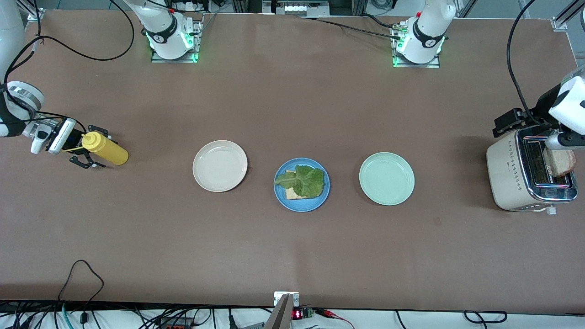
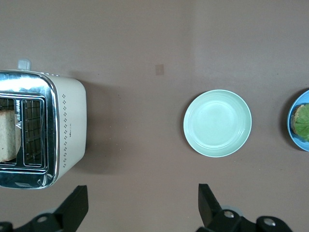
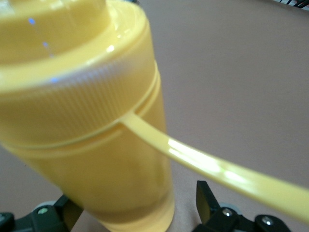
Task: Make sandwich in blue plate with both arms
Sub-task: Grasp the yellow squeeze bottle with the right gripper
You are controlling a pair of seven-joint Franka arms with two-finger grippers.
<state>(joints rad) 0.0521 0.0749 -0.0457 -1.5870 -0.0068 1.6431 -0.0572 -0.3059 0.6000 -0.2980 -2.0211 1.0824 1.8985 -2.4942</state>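
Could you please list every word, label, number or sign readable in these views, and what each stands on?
No text can be read in these views.
Toaster: a small dark mark on its cream side, too small to read.
Red lit display at the table edge nearest the front camera: too blurred to read.
Yellow squeeze bottle: no label visible.

Blue plate, green lettuce, yellow bottle, brown table.

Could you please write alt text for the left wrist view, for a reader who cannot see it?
The open left gripper hangs over the brown table between a cream toaster holding a bread slice and an empty pale mint-green plate. The blue plate with green lettuce shows at the edge.
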